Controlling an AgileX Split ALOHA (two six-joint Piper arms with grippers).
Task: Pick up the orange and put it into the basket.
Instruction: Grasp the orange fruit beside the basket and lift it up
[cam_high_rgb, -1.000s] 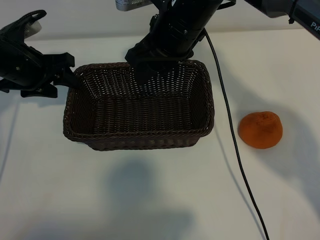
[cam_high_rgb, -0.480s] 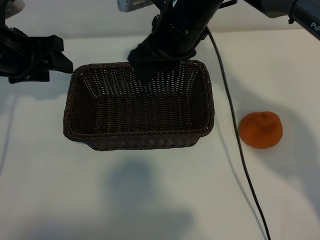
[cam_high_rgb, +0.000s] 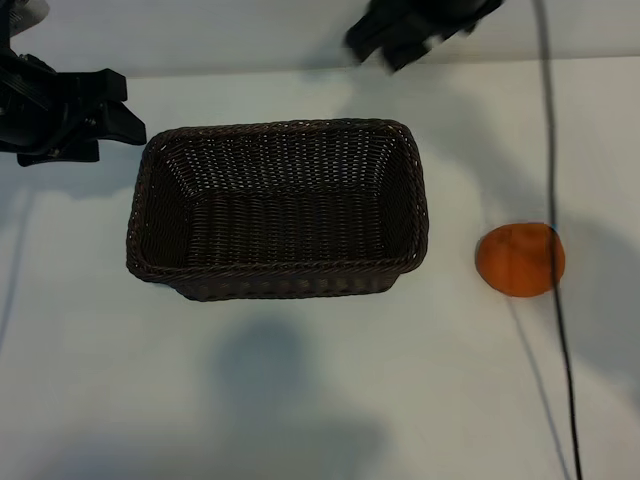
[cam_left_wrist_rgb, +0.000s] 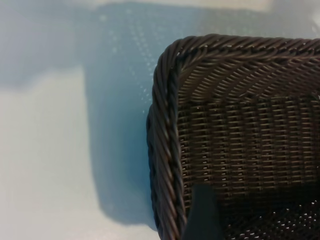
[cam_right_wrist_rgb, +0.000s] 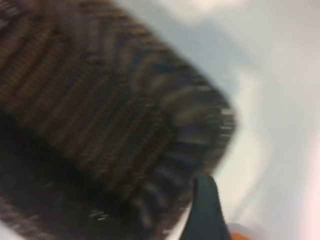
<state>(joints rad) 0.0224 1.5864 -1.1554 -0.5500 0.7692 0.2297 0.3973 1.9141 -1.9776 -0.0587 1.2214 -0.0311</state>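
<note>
An orange (cam_high_rgb: 519, 260) sits on the white table (cam_high_rgb: 300, 390), well apart from the wicker basket (cam_high_rgb: 278, 282) (nothing inside). Left end effector (cam_high_rgb: 125, 110) hovers released near the basket's corner; right end effector (cam_high_rgb: 385, 45), released, hangs beyond it.

Shadowed white tabletop (cam_high_rgb: 300, 400)

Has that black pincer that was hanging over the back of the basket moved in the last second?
Yes. The right pincer has left the basket, pulling up and right past its far rim, toward the orange's side.
</note>
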